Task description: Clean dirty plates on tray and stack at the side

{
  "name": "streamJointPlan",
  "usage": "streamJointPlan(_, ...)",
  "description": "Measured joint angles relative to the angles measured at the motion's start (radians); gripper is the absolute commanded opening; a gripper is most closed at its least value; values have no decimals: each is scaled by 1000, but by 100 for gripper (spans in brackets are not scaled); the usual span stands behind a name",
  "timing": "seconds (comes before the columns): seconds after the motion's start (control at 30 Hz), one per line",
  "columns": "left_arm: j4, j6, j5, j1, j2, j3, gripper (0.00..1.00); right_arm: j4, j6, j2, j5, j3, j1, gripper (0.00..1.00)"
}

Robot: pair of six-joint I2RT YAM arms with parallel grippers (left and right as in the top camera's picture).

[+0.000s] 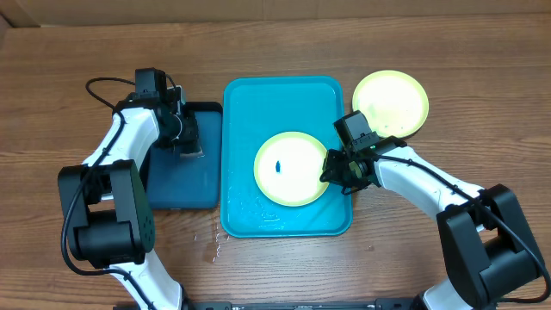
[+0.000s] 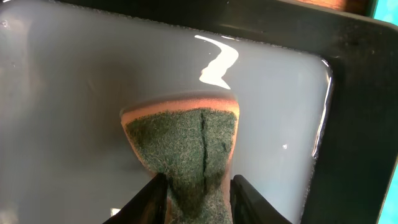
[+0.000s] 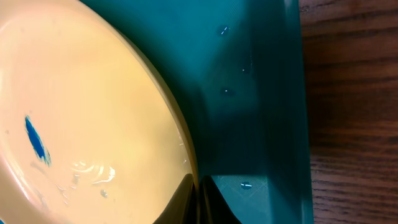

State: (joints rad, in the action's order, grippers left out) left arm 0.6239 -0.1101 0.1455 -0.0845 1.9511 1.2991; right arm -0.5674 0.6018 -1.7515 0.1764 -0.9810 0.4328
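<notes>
Pinched shut at the bottom of the right wrist view, the right claw grips the thin yellow-green rim of the smudged plate. A short blue smudge sits on the plate's pale centre, with a few wet glints near it. From overhead this plate lies near the middle of the tray, towards the front, and the claw holds its right edge close to the tray's right wall. Small water drops dot the turquoise floor beside the plate.

Outside the tray, just past its far right corner, a second plate rests on the wooden worktop. Whether it is one plate or several stacked cannot be told from above.

Just beside the tray's left side lies a dark navy tray. Over it the left claw is closed on a sponge, green scouring face towards the camera with an orange edge at the tip. The sponge tip meets the navy tray's glossy, pale-looking floor. More droplets speckle the worktop near the turquoise tray's front left corner.
</notes>
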Motion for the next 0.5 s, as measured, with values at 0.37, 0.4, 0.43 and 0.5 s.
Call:
streamJointPlan(0.37,-29,-6,-1,0,0,-29,4,0,0,0,0,0,0,4)
streamJointPlan(0.4,-31,-10,0,0,0,-30,4,0,1,0,0,0,0,4)
streamJointPlan(0.43,-34,-11,0,0,0,-30,4,0,0,0,0,0,0,4)
streamJointPlan(0.5,-34,-11,0,0,0,-30,4,0,0,0,0,0,0,4)
